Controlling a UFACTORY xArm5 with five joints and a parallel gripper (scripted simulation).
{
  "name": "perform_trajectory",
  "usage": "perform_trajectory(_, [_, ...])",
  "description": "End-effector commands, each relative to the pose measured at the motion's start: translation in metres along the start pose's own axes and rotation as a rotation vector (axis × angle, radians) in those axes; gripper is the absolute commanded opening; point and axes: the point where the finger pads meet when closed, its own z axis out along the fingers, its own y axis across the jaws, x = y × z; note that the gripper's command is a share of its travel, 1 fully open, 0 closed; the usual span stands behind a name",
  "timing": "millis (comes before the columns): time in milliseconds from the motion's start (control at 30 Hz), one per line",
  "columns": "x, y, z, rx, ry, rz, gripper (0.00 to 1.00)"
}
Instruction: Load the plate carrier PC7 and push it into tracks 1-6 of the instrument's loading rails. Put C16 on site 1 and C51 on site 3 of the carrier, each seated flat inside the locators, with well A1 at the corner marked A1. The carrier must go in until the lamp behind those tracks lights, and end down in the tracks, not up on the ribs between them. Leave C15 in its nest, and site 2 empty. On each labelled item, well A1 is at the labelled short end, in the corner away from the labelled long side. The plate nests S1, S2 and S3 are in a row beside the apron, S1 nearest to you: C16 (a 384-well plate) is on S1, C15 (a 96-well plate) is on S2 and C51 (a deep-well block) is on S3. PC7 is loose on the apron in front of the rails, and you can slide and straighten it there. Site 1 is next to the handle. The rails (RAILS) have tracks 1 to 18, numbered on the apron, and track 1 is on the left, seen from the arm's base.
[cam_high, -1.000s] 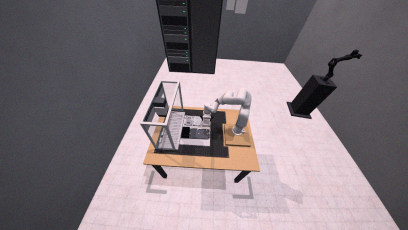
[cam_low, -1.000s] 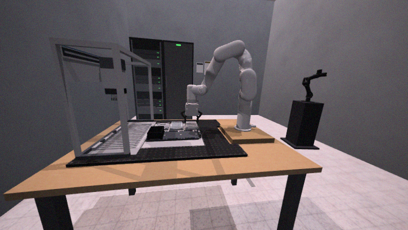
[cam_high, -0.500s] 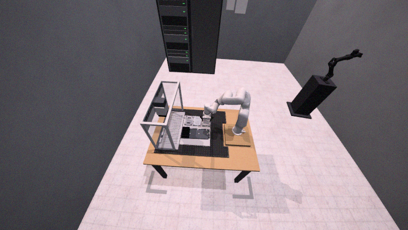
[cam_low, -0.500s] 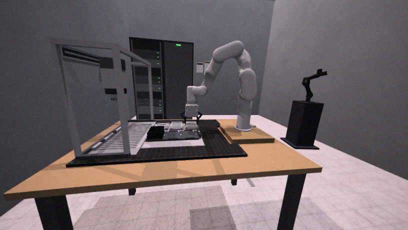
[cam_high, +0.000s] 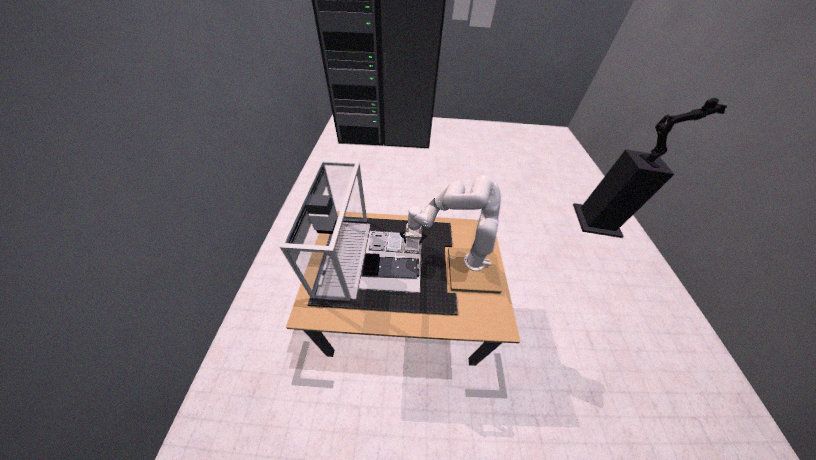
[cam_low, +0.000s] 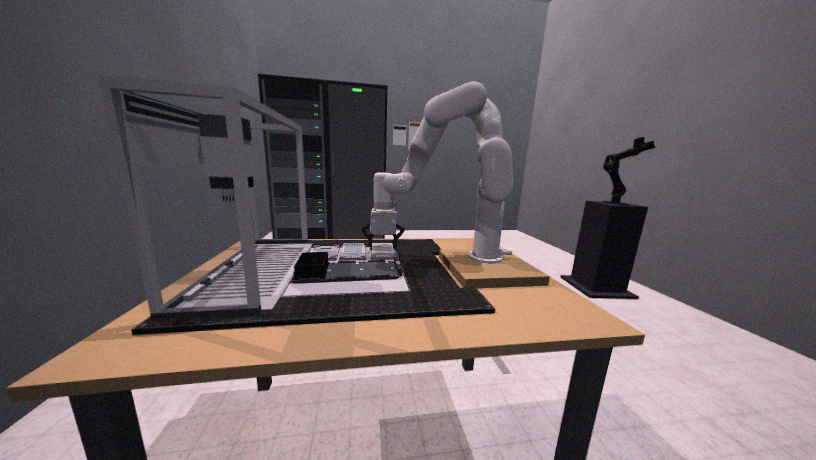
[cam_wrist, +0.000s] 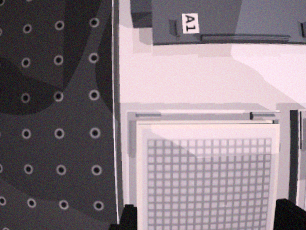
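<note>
My gripper (cam_high: 413, 237) (cam_low: 382, 244) (cam_wrist: 207, 226) is open, pointing down at nest S1, with one fingertip on each side of C16 (cam_high: 412, 245) (cam_low: 382, 250) (cam_wrist: 210, 175). C16, a pale, fine-grid plate, sits in the nest. C15 (cam_high: 394, 242) (cam_low: 353, 250) sits in S2. Nest S3 (cam_high: 377, 241) holds no block. C51, the black deep-well block (cam_high: 371, 264) (cam_low: 311, 261), stands on PC7's rail-side end. The dark carrier PC7 (cam_high: 400, 267) (cam_low: 364, 270) (cam_wrist: 260, 17) lies on the apron; its other sites hold no plate. Fine seating cannot be told.
The ribbed rails (cam_high: 349, 251) (cam_low: 265, 274) lie beyond the apron (cam_high: 394, 284) (cam_low: 348, 287) (cam_wrist: 170, 80), under an upright grey frame (cam_high: 337, 274) (cam_low: 249, 257). A black perforated mat (cam_high: 437, 285) (cam_low: 445, 297) (cam_wrist: 45, 115) borders the apron. No lit lamp can be made out at the rails.
</note>
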Motion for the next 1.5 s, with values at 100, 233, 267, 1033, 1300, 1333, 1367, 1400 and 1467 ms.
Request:
perform_trajectory(100, [-0.0003,0.0012,-0.0010,-0.002,-0.004,0.000,1.00])
perform_trajectory(233, [-0.0003,0.0012,-0.0016,-0.002,-0.004,0.000,0.00])
perform_trajectory(267, [-0.0003,0.0012,-0.0016,-0.002,-0.004,0.000,0.00])
perform_trajectory(1033, [-0.0003,0.0012,-0.0016,-0.002,-0.004,0.000,0.00])
perform_trajectory(1300, [-0.0003,0.0012,-0.0016,-0.002,-0.004,0.000,0.00])
perform_trajectory(1333, [-0.0003,0.0012,-0.0016,-0.002,-0.004,0.000,0.00])
perform_trajectory(1367, [-0.0003,0.0012,-0.0016,-0.002,-0.004,0.000,0.00])
perform_trajectory(1400, [-0.0003,0.0012,-0.0016,-0.002,-0.004,0.000,0.00])
perform_trajectory(1467, [-0.0003,0.0012,-0.0016,-0.002,-0.004,0.000,0.00])
